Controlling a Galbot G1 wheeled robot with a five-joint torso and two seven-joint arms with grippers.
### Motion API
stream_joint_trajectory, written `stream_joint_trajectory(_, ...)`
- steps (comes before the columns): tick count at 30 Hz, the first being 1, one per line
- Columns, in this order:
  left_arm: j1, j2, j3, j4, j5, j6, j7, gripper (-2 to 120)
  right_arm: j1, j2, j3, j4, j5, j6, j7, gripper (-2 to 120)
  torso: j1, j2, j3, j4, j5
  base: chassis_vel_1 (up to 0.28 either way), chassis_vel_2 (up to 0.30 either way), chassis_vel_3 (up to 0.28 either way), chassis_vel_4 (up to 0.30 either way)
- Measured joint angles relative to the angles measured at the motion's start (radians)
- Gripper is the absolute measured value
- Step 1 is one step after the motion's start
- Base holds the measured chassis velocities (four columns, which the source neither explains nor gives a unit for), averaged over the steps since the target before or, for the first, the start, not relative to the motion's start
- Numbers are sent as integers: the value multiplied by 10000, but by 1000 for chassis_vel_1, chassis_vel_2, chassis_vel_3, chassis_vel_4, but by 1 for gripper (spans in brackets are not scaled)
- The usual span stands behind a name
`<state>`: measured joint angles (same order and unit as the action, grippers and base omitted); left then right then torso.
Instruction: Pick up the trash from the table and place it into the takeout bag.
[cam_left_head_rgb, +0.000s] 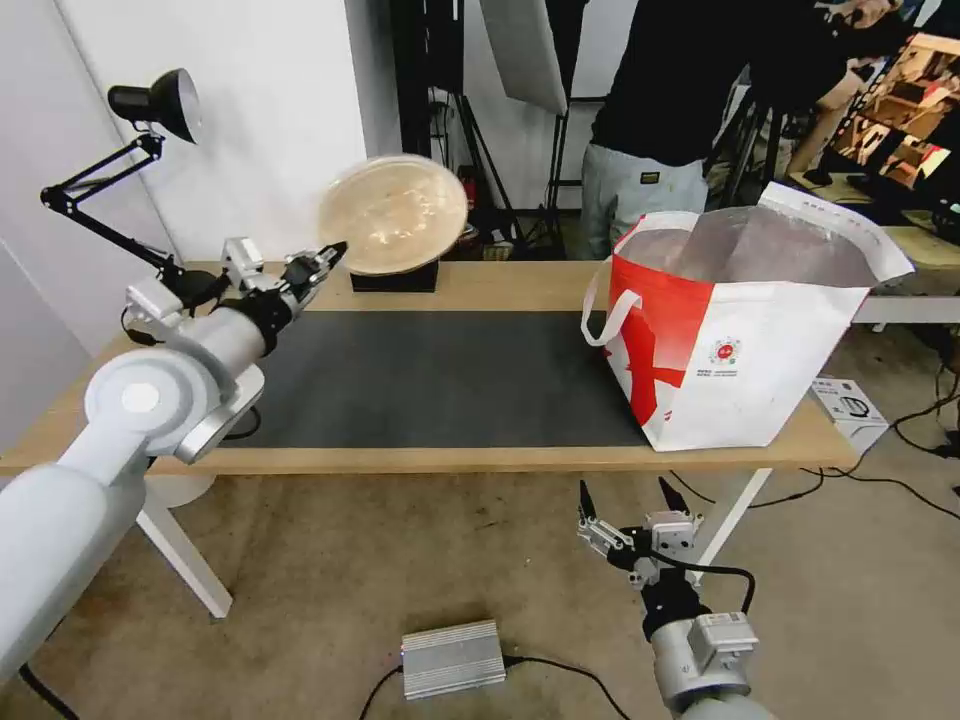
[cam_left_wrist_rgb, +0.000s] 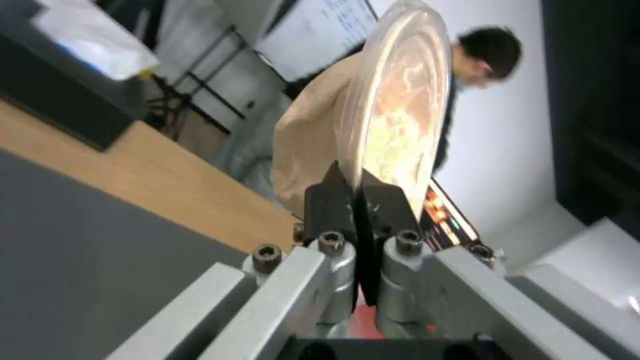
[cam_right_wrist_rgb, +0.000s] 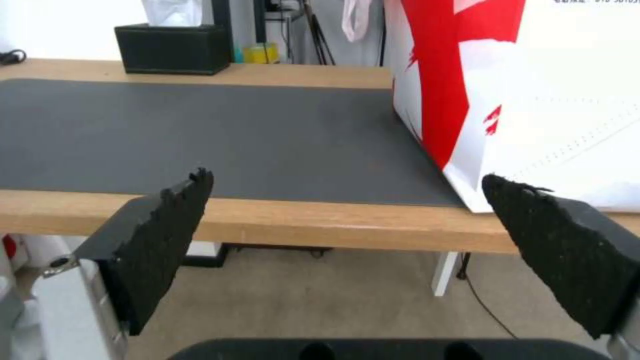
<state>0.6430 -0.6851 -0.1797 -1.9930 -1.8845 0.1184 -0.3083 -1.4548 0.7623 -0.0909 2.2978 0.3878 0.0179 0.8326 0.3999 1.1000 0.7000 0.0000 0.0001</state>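
Pale grey tubular left arm (cam_left_head_rgb: 110, 440) with a round white-capped joint and black wrist collar. Left gripper (cam_left_wrist_rgb: 357, 197): silver brackets, four dark socket screws just behind two black fingers (cam_left_wrist_rgb: 327, 202). Right gripper (cam_left_head_rgb: 632, 497): two black pointed fingers (cam_right_wrist_rgb: 160, 240) with rough, serrated inner pads on silver mounts; black cable looping beside the grey wrist block behind them.

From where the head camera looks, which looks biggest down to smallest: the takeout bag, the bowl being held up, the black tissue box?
1. Takeout bag, by far the largest.
2. Beige bowl, held up on edge by the left gripper.
3. Black tissue box, mostly hidden behind the bowl, so its rank is unsure.
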Motion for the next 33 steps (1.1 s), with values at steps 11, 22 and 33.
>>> stream_joint_trajectory(11,-1728,482,2087,-153,221,-940,768,0,0,0,0,0,0,0,0,100,1,0,0,0,0,0,0,0,0)
stream_joint_trajectory(22,-2516,565,2683,39,547,-1362,806,0,0,0,0,0,0,0,0,100,0,-1,0,1,-1,0,0,0,0)
stream_joint_trajectory(33,-4103,-268,3876,820,416,-1153,1190,0,0,0,0,0,0,0,1,100,1,-1,1,0,0,0,0,0,0)
